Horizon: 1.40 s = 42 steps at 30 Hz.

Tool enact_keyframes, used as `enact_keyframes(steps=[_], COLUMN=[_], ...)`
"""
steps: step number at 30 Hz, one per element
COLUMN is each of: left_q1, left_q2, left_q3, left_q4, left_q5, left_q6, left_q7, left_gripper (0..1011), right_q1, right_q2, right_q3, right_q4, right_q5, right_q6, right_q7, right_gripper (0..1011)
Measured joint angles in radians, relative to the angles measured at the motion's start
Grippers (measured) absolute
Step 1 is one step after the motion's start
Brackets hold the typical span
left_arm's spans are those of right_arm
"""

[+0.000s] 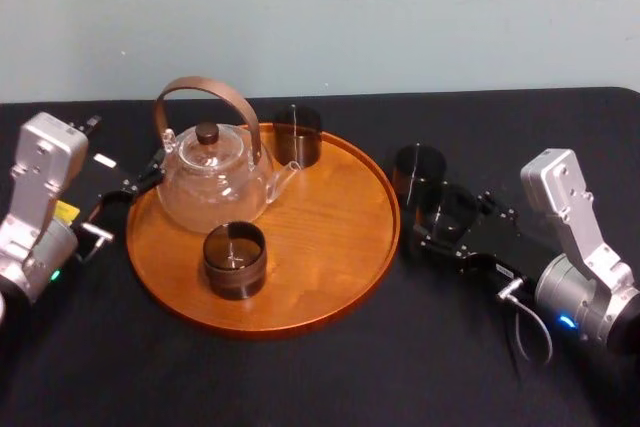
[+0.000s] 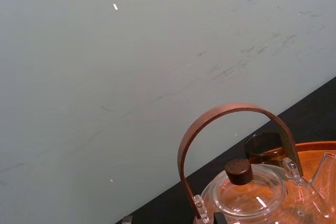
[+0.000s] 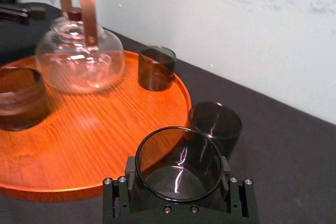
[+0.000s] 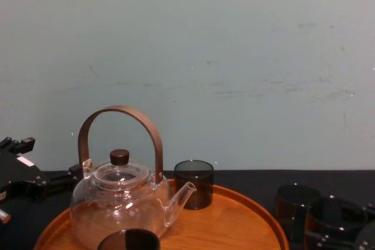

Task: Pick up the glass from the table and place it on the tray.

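A dark smoked glass (image 1: 458,212) is held up just off the right rim of the round orange-brown tray (image 1: 330,237), above the black table (image 1: 330,377). My right gripper (image 1: 450,219) is shut on this glass, one finger on each side. In the right wrist view the glass (image 3: 178,156) sits between the pads, with the tray (image 3: 105,129) just beyond it. In the chest view the held glass (image 4: 331,218) shows low at the right. Left of the tray, beside the teapot, my left gripper (image 1: 135,185) rests open.
A second dark glass (image 1: 419,175) stands on the table close behind the held one. On the tray are a glass teapot (image 1: 210,182) with a brown hoop handle and two dark glasses, one at the back (image 1: 297,134) and one at the front (image 1: 234,259). The tray's right half is bare.
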Motion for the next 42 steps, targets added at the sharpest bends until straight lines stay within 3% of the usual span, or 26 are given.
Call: enact_keyframes(steps=[9, 19, 25, 34, 42], left_q1=[0.0, 0.0, 0.0, 0.0, 0.0], left_q2=[0.0, 0.0, 0.0, 0.0, 0.0], left_q3=[0.0, 0.0, 0.0, 0.0, 0.0], left_q4=[0.0, 0.0, 0.0, 0.0, 0.0], left_q5=[0.0, 0.0, 0.0, 0.0, 0.0], left_q6=[0.0, 0.0, 0.0, 0.0, 0.0], left_q7=[0.0, 0.0, 0.0, 0.0, 0.0], left_gripper=[1001, 1001, 1001, 1001, 1001], right_q1=[-0.017, 0.025, 0.058, 0.111, 0.131], right_q2=[0.017, 0.012, -0.014, -0.076, -0.106], right_q3=[-0.015, -0.069, -0.11, -0.176, -0.203], right_q4=[-0.098, -0.16, -0.156, -0.091, -0.043], right_q5=[-0.017, -0.055, -0.084, -0.117, -0.129], right_q6=[0.038, 0.103, 0.12, 0.131, 0.13], right_q7=[0.007, 0.015, 0.015, 0.022, 0.028], right_gripper=[908, 908, 908, 908, 908])
